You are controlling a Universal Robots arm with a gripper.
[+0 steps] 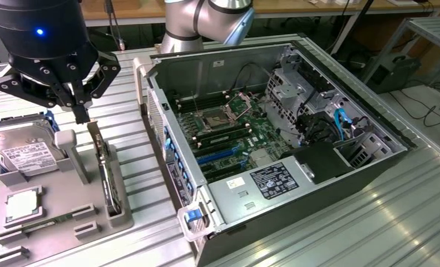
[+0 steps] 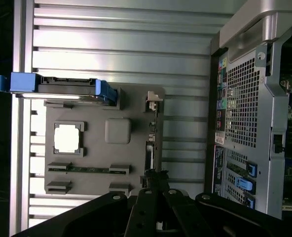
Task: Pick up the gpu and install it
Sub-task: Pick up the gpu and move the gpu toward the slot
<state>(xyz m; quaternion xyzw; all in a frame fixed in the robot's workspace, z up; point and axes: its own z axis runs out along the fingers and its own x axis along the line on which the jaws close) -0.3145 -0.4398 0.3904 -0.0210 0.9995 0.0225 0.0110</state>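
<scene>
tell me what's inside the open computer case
The computer case holds a green motherboard with a processor socket, blue slots and cables. A black box and a grey labelled cover hide whatever lies beneath them.

Lab: open computer case (image 1: 177, 161), metal workbench (image 1: 353, 233)

The gpu (image 1: 110, 183) is black, the tray (image 1: 60, 192) grey, the motherboard (image 1: 242, 139) green.

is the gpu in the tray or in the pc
In the tray: the gpu stands on edge in its slot, outside the pc case, with the gripper just above one end.
</scene>
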